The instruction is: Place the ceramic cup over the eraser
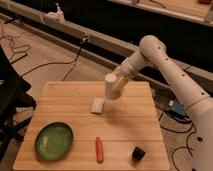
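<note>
The white ceramic cup (111, 86) hangs in the air above the back middle of the wooden table (60, 95), tilted a little. My gripper (119, 81) is shut on it from the right side, with the white arm (165, 65) reaching in from the right. The eraser (138, 153), a small black block, sits near the table's front right edge, well in front of and to the right of the cup, apart from it.
A flat white block (97, 105) lies just below and left of the cup. A green plate (54, 141) is at the front left. A red-orange stick-shaped thing (99, 149) lies at the front middle. Cables run on the floor behind the table.
</note>
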Controlling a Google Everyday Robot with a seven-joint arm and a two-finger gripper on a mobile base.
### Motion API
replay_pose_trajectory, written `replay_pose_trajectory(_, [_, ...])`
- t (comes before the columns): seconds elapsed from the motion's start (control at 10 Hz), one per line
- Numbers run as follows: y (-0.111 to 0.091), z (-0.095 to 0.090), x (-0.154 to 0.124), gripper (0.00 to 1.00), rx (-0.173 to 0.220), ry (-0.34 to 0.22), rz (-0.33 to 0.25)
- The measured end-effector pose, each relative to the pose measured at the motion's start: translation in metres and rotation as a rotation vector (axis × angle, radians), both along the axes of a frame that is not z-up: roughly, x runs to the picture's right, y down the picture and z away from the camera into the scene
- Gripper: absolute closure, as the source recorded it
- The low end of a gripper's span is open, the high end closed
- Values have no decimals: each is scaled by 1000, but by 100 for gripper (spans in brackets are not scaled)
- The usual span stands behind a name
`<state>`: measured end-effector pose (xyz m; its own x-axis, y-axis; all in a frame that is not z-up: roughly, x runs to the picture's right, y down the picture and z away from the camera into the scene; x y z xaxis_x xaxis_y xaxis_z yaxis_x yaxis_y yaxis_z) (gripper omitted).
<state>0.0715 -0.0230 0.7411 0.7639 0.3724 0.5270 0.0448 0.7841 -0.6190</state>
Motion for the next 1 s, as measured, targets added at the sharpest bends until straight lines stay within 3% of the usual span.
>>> replay_pose_trajectory(0.8, [4, -4, -2, 100, 3, -12, -13])
replay_pose_trajectory(1.0, [13, -15, 7, 100, 4, 0, -28])
